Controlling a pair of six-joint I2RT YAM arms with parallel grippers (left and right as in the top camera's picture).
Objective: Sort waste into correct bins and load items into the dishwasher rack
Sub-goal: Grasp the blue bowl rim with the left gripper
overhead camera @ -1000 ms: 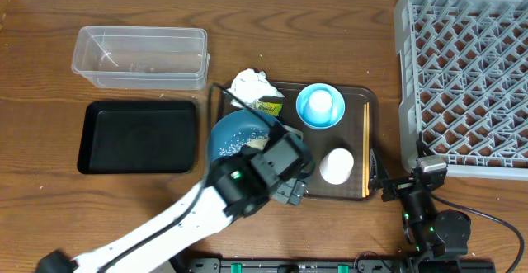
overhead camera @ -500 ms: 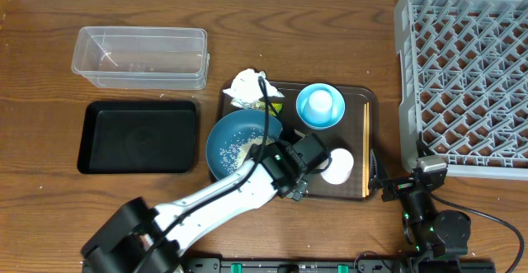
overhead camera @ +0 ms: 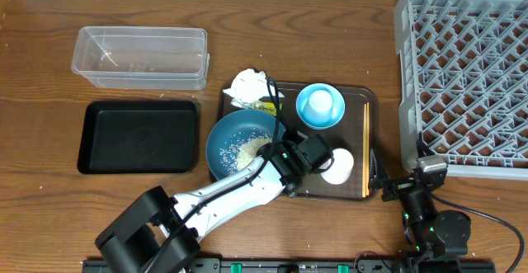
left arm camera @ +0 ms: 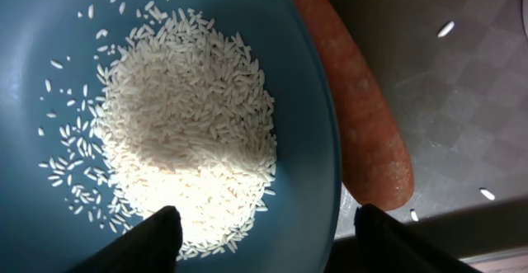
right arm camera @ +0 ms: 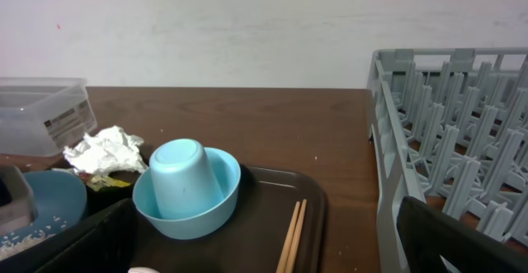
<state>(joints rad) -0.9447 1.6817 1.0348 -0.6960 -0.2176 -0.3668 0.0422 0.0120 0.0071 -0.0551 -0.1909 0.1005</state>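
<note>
Left hand, fingers parted and gripping nothing, straddles the rim of the large teal-blue bowl, white rice grains heaped inside. Just right, the small reddish-brown sausage lies diagonally on the brown tray, rounded tip lower-right. Right hand gapes wide, empty.

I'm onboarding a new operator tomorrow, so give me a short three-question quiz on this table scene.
1. True or false: the chopsticks lie on the brown tray.
2. Pick one. The sausage lies: A) inside the teal bowl; B) beside that bowl, on the brown tray; C) across the chopsticks.
3. Short answer: what does the teal bowl hold?
Key: 1 true; 2 B; 3 a heap of white rice.
</note>
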